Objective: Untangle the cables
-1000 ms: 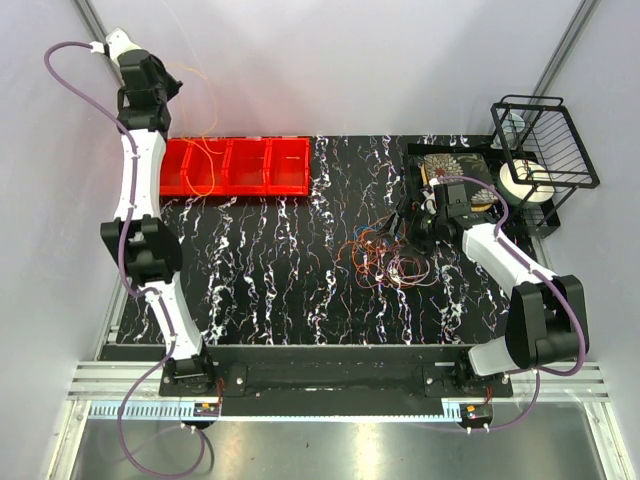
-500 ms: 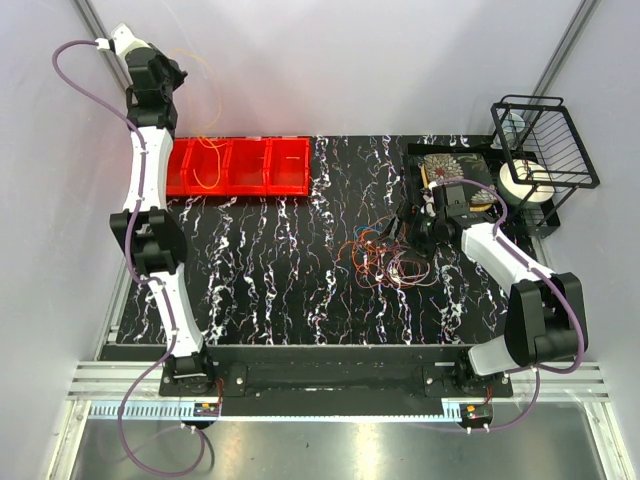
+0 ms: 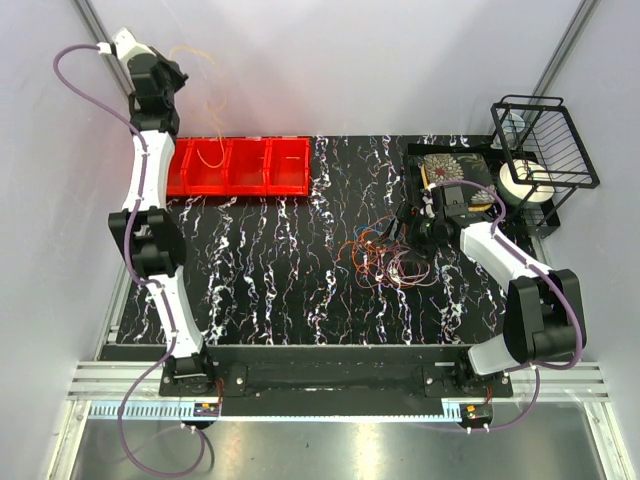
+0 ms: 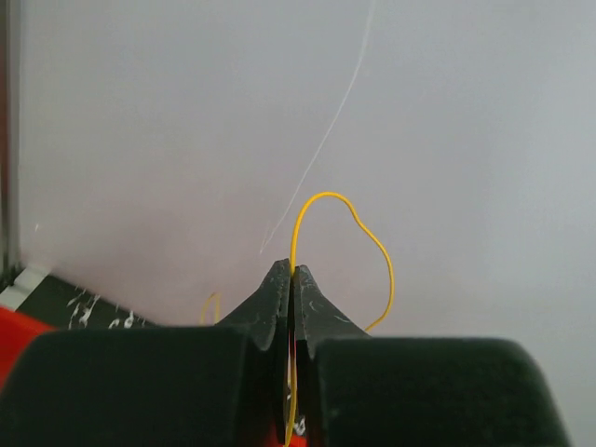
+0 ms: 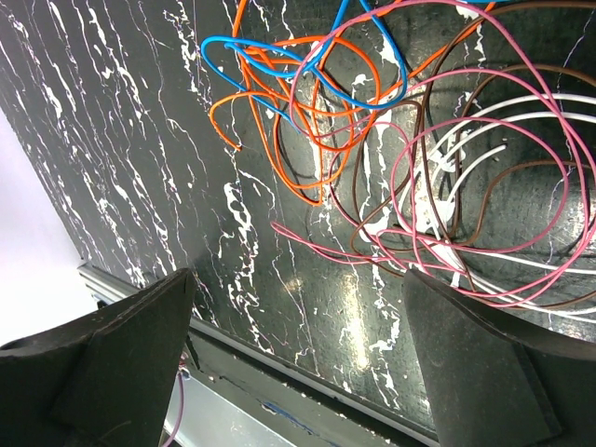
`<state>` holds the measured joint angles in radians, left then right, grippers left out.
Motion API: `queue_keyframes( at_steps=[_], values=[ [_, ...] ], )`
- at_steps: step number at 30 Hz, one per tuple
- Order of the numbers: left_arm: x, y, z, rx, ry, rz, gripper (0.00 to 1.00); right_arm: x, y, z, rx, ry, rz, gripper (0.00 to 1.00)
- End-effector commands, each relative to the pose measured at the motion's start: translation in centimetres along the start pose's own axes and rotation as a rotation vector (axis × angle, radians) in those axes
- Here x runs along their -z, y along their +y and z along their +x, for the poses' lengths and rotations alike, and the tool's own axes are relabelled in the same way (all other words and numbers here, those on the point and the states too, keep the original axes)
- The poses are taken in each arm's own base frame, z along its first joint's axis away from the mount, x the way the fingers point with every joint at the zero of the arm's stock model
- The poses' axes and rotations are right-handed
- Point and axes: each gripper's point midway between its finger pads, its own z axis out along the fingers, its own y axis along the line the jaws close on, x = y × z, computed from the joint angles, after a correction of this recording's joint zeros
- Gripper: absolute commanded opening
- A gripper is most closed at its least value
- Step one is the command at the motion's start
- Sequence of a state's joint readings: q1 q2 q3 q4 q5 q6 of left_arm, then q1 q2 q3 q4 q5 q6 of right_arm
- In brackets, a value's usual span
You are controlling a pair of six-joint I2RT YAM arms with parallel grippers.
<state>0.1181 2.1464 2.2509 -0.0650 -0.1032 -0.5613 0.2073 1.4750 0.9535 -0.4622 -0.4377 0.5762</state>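
**High on the left, one cable pinched; wide jaws over the heap on the right**

Up in the far left corner, I see the left gripper [image 4: 291, 276] lifted high above the table [image 3: 280, 290]. Its two fingers are pressed tight together, and a thin yellow cable [image 4: 326, 195] is pinched between them. The cable makes a small loop above the fingertips. From the top view it hangs down toward the red bins [image 3: 285, 168] at the back left of the table. I cannot tell if it touches them.

Moving right, the middle of the table has the heap of cables [image 3: 385, 262]. It is a messy bunch of orange, blue, pink, white and brown loops, all crossing each other.

Just beside the heap, on its right, the right gripper [image 5: 298, 279] is held low over the loops. Its fingers are spread wide and hold nothing.

At the far right stands a black wire basket [image 3: 545, 140].
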Motion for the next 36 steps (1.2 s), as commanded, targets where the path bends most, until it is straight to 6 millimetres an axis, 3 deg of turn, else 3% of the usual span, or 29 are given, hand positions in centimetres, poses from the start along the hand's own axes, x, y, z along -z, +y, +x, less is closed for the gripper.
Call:
queue_keyframes(
  at_steps=[1, 2, 3, 4, 5, 6, 7, 19, 26, 36],
  values=[
    [2.7, -1.2, -3.4, 0.002, -0.065, 0.026, 0.00, -0.2, -0.2, 0.5, 0.018, 0.016, 0.008, 0.99],
    [3.0, 0.0, -1.9, 0.001, -0.045, 0.007, 0.00, -0.3, -0.3, 0.5, 0.015, 0.020, 0.010, 0.98],
    [3.7, 0.2, -2.3, 0.006, -0.066, -0.001, 0.00, -0.5, -0.4, 0.6, 0.014, 0.025, 0.011, 0.98],
    [5.1, -0.8, -4.6, 0.012, -0.128, 0.023, 0.00, -0.5, -0.3, 0.5, 0.013, 0.026, 0.005, 0.99],
    [5.5, 0.2, -3.5, 0.008, -0.111, -0.001, 0.00, -0.6, -0.3, 0.7, 0.009, 0.034, 0.005, 0.98],
    [6.0, 0.3, -4.0, 0.008, -0.124, -0.005, 0.00, -0.8, -0.3, 0.6, 0.008, 0.037, 0.003, 0.98],
    [6.8, -0.1, -5.1, 0.008, -0.144, 0.003, 0.00, -0.8, -0.2, 0.7, 0.005, 0.041, 0.001, 0.98],
    [11.2, -3.2, -9.5, -0.021, -0.211, 0.088, 0.00, -1.0, 0.3, 0.8, 0.020, 0.041, -0.010, 0.98],
    [11.5, -2.7, -9.0, -0.035, -0.199, 0.079, 0.00, -1.1, 0.2, 1.1, 0.021, 0.047, -0.007, 0.98],
    [9.7, -1.6, -6.4, -0.041, -0.148, 0.063, 0.00, -1.2, -0.1, 1.4, 0.024, 0.052, 0.002, 0.98]
  ],
)
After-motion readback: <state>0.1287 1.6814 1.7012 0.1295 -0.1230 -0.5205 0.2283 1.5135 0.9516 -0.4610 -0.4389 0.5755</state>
